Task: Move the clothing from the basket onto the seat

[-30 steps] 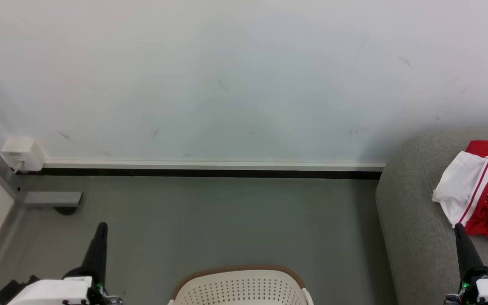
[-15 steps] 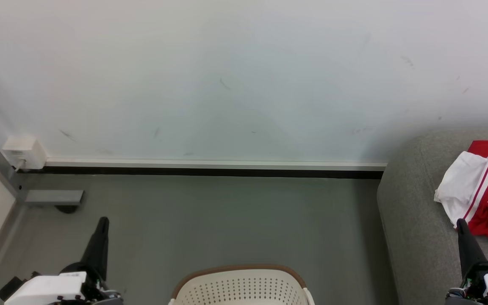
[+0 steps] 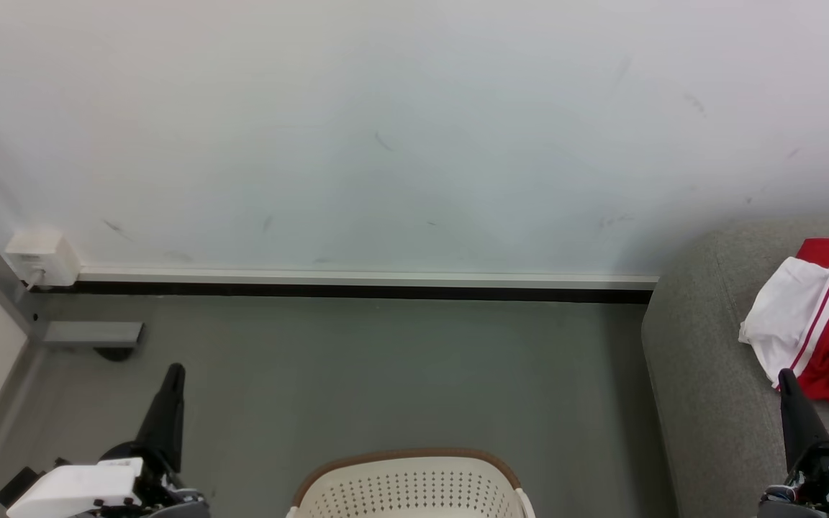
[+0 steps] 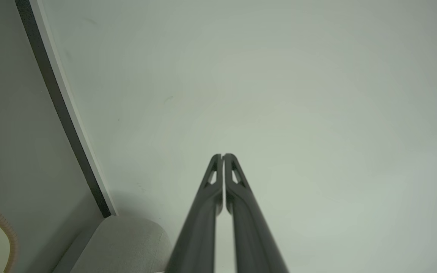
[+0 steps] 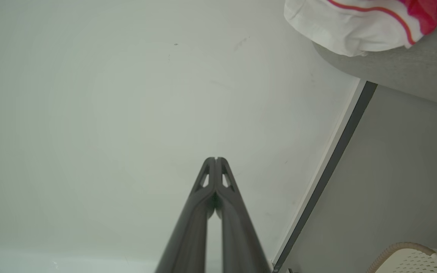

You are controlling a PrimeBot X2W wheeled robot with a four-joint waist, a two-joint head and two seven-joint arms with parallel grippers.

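We found the clothing (image 3: 828,324) lying crumpled on the seat (image 3: 702,374), at three o'clock in the head view. Its white panel was turned toward the seat's rounded edge, and the small dark logo patch showed on the red beside the stripe trim. The seat itself took up the four o'clock corner of that view.

The basket (image 3: 407,489) stood on the floor (image 3: 386,374) at six o'clock, cut off by the bottom edge. We could see its brown braided rim and perforated wall, but we could not tell what lay inside. Bare floor separated it from the seat.

The left gripper (image 3: 175,369) rose at seven o'clock with its two fingers pressed together, holding nothing and pointing toward twelve. The right gripper (image 3: 785,374) rose at five o'clock, likewise closed on nothing. In the head view its tip sat just under the garment's lower edge. In the right wrist view the clothing lay off at one o'clock, apart from the fingertips, which aimed at the pale wall (image 3: 386,144).

A white box (image 3: 40,257) sat on the wall at nine o'clock, above the skirting (image 3: 364,279).
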